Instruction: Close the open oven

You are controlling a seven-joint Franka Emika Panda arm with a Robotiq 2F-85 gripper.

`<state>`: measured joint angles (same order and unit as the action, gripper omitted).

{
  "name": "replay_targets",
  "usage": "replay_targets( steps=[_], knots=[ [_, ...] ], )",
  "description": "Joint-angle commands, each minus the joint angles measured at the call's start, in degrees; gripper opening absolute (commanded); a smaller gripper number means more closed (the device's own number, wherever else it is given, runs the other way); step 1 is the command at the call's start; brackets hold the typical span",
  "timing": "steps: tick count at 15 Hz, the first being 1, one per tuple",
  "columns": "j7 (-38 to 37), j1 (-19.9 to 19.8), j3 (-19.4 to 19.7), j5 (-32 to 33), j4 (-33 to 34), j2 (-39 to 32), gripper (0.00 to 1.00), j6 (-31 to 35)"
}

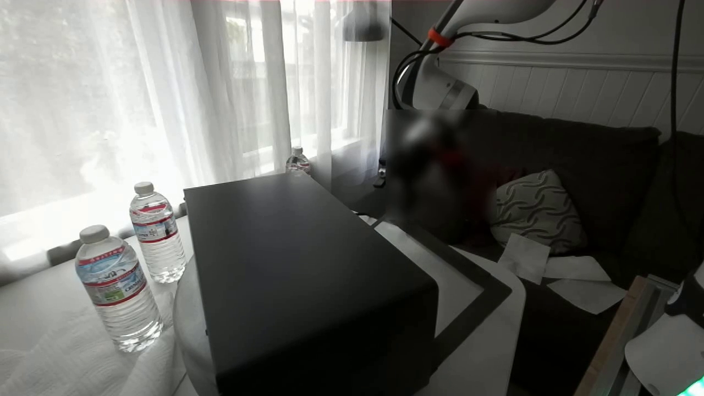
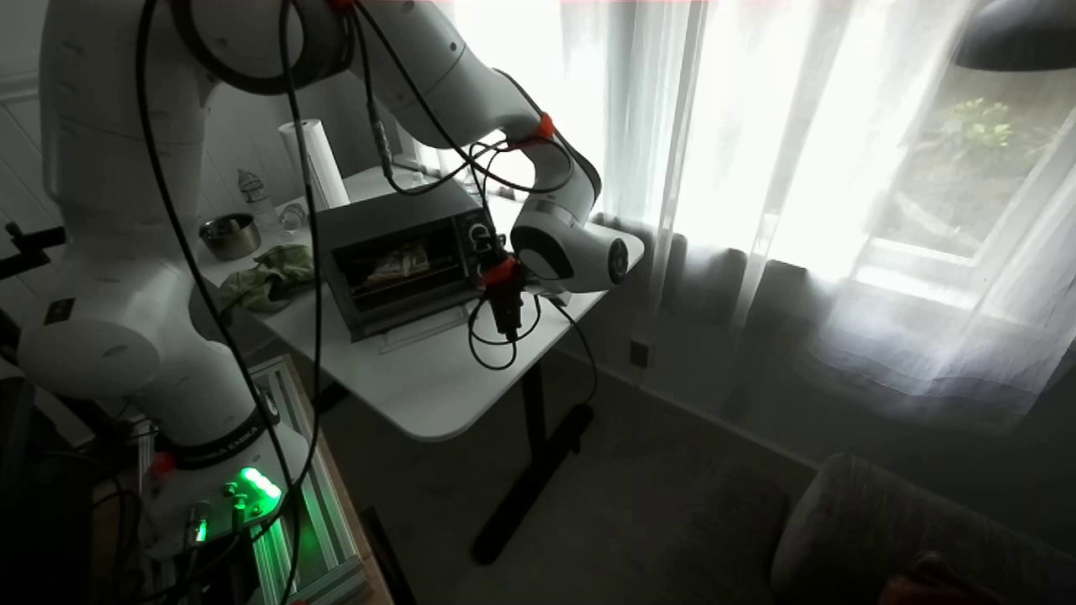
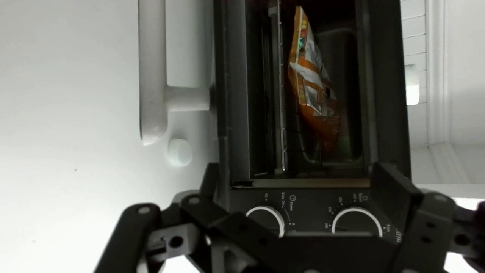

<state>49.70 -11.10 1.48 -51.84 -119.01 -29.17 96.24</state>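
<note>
The black oven [image 1: 308, 264] stands open, a white table [image 2: 429, 388] beneath it, its door [image 1: 474, 314] lowered at the front with the handle [image 3: 152, 68] outermost. The gripper [image 3: 295, 174] is spread wide before the oven's knobs [image 3: 357, 220]. Inside the oven lies an orange-and-white packet [image 3: 312, 81]. Beside the oven, in an exterior view, are a metal pot [image 2: 231, 244] and a green cloth [image 2: 271, 277]; near it stand water bottles [image 1: 116, 291]

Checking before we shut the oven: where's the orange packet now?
In the wrist view, the orange packet is inside the oven, upper right of center, just right of the wire rack edge.
</note>
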Motion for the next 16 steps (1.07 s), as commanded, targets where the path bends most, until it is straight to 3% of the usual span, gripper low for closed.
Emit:
replay_targets(
  steps=[1,16],
  knots=[
    [0.92,0.26,-0.05,-0.64,-1.33,2.12,1.0,-2.39],
    [3.31,2.62,-1.06,-0.63,-2.57,5.13,1.0,-8.42]
  ],
)
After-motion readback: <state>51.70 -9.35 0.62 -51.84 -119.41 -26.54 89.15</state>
